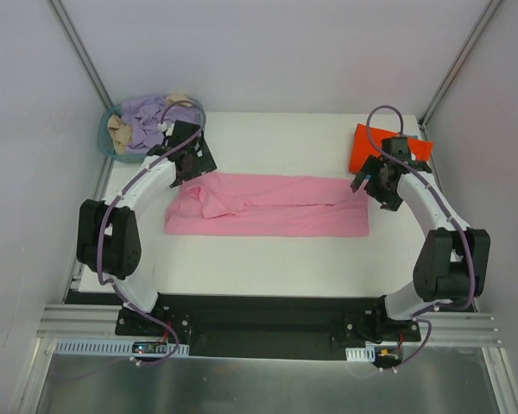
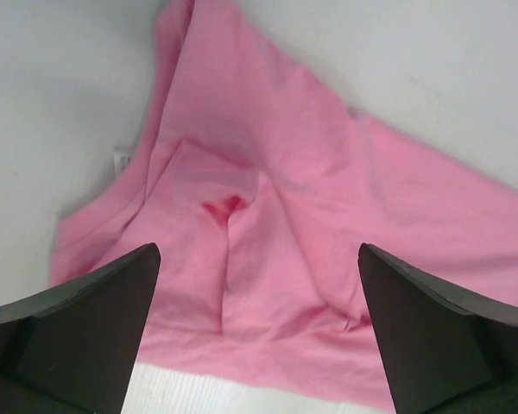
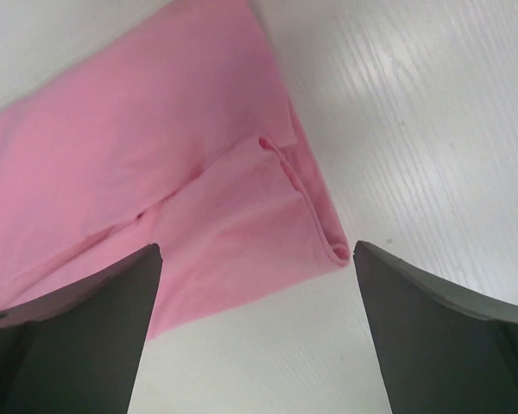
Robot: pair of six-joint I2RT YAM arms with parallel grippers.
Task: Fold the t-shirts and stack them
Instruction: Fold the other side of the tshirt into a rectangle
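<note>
Top external shows my left tool [image 1: 197, 171] and right tool [image 1: 367, 185], both spread wide and empty, over opposite ends of the pink t-shirt [image 1: 268, 207], placed, I judge, for folding it crosswise.

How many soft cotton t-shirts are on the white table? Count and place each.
2. The light pink t-shirt lies mid-table; the folded orange-red t-shirt sits far right. The round teal plastic basket may hide more.

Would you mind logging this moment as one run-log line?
pink t-shirt: folded strip, mid-table | left jaws: open over its left end | right jaws: open over its right end | orange-red t-shirt: folded, far right
</note>
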